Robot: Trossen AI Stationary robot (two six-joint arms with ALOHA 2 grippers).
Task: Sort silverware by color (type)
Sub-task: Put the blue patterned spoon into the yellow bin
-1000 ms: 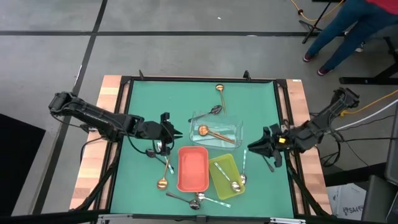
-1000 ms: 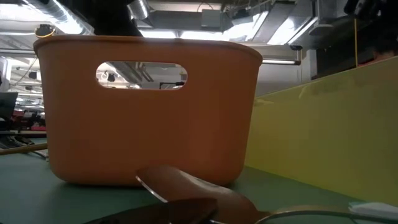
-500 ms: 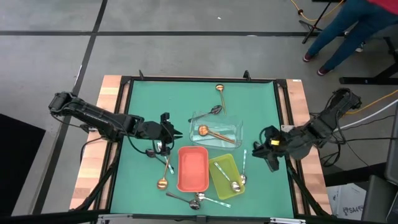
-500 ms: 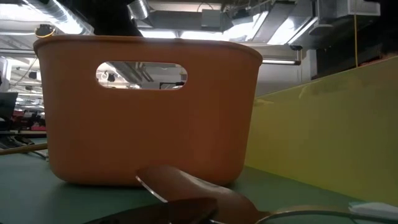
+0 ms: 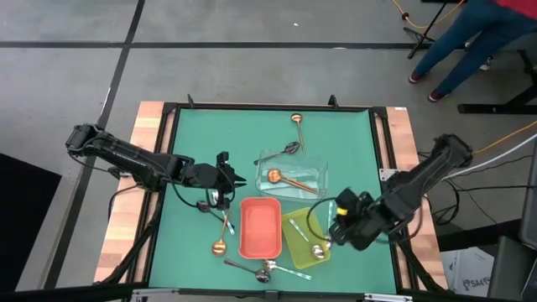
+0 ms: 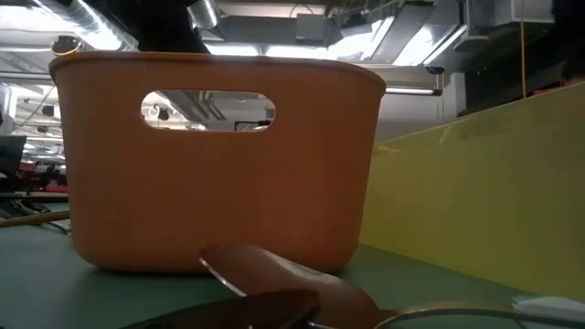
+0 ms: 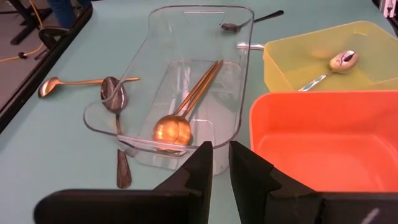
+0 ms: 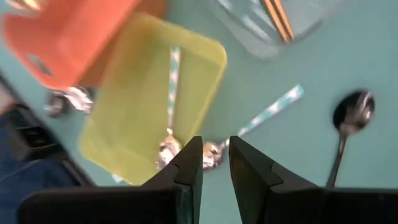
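The silverware lies scattered on the green mat. A copper-gold spoon lies in the clear tray, and a dark spoon rests across that tray's far rim. Another gold spoon lies farther back, and one lies left of the red tray. One silver spoon lies in the yellow-green tray. Another silver spoon and a dark spoon lie on the mat right of it. My left gripper hovers left of the clear tray. My right gripper points down over the yellow-green tray's right side. Both stand narrowly open, with nothing between the fingers.
Several more utensils lie on the mat near the front edge, before the red and yellow-green trays. In the low view a spoon bowl lies in front of the red tray's end wall. A person stands beyond the table's far right corner.
My right gripper has swung toward the near edge, up to the yellow-green tray. It has tipped from nearly level to pointing steeply down.
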